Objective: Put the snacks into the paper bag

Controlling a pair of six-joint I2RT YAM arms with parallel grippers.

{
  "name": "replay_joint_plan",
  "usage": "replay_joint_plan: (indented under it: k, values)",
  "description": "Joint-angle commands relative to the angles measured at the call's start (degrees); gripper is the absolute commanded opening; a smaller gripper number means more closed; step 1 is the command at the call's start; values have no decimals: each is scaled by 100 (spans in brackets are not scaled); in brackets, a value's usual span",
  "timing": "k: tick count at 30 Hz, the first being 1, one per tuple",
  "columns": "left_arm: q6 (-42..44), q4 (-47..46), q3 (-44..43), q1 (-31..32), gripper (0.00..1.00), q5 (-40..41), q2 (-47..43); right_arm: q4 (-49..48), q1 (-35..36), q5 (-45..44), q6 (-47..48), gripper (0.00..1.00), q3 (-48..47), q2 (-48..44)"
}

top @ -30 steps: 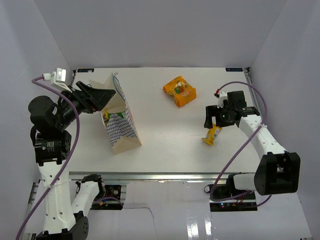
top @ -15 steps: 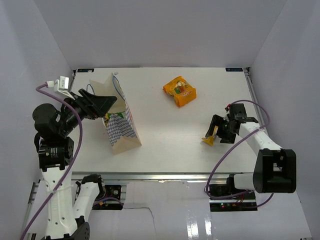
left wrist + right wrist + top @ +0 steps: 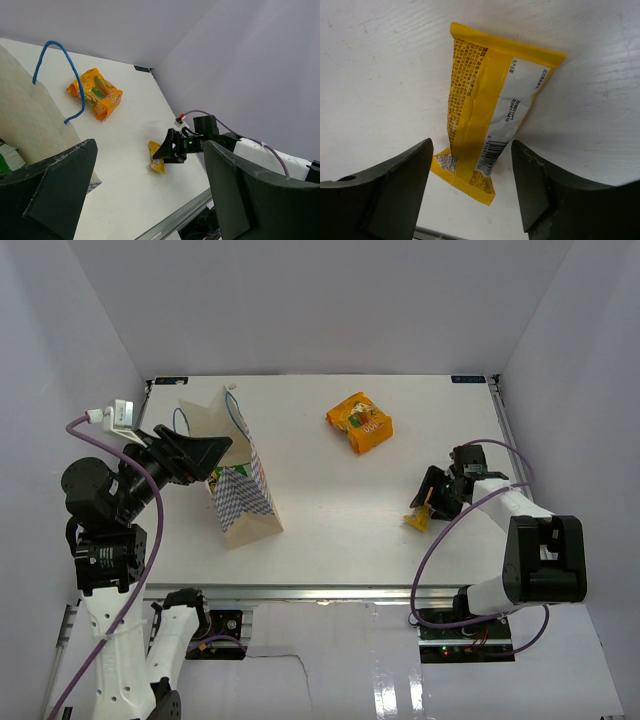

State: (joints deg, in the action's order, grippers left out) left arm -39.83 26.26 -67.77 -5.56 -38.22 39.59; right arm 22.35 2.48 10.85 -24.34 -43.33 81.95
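The paper bag [image 3: 243, 502] stands at the table's left, mouth open; its tan wall [image 3: 27, 117] and blue handle [image 3: 70, 82] show in the left wrist view. My left gripper [image 3: 214, 451] is open at the bag's mouth, its jaws wide apart [image 3: 150, 167]. A green-white packet [image 3: 213, 478] lies inside the bag [image 3: 7, 157]. The puffy orange bag [image 3: 359, 422] lies at the back middle [image 3: 98, 94]. A yellow wrapper [image 3: 417, 520] lies at the right [image 3: 490, 120]. My right gripper [image 3: 428, 502] is open and low over it, a finger on each side [image 3: 471, 150]. The other snacks are out of view.
White walls enclose the table on three sides. A metal rail [image 3: 330, 592] runs along the near edge. The right arm's purple cable [image 3: 440, 550] loops over the table's right front. The right arm [image 3: 210, 137] lies low along the right side.
My right gripper has come down and slightly toward the near side, onto the yellow wrapper, and the arm has folded low. My left arm has shifted slightly at the bag's mouth.
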Motion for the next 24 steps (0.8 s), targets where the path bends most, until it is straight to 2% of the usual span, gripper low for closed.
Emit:
replay_joint_plan:
  k: [1,14,15,17,18,19,23,24]
  values:
    - [72,55,-175,-24,98,78,4,-301,-55,-206,-168,68,9,75]
    - [55,63,-526,-24,98,104,75,-477,-81,-426,-10,38,79,23]
    - [63,63,-544,-24,98,95,83,-486,-81,-417,17,32,79,31]
    - [63,63,-579,-24,98,95,92,-538,-72,-391,122,25,62,49]
    - [64,63,-580,-33,98,95,92,-547,-81,-365,174,18,53,58]
    - [72,63,-588,-24,98,95,84,-556,-81,-330,323,16,18,58]
    - [72,63,-641,-24,98,104,92,-661,-72,214,1068,10,-236,-30]
    - [72,63,-685,-33,98,95,101,-766,-64,720,1289,8,-307,-135]
